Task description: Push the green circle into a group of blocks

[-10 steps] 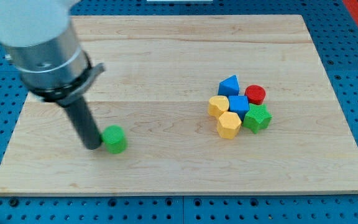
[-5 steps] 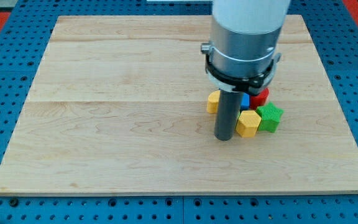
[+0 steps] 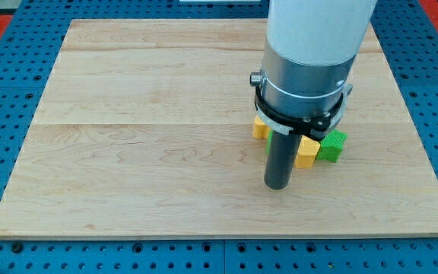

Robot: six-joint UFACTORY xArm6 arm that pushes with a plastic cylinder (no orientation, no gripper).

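1. My tip (image 3: 278, 185) rests on the board (image 3: 143, 114), lower right of centre; it is a bare rod, so there are no jaws to report.
2. Just right of it sits a yellow block (image 3: 306, 152), touching a green block (image 3: 332, 147).
3. Another yellow block (image 3: 260, 127) peeks out upper left of the rod.
4. I cannot see the green circle; my arm hides most of the cluster.

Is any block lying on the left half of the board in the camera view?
No: the only blocks showing, two yellow blocks and a green block, sit right of centre.
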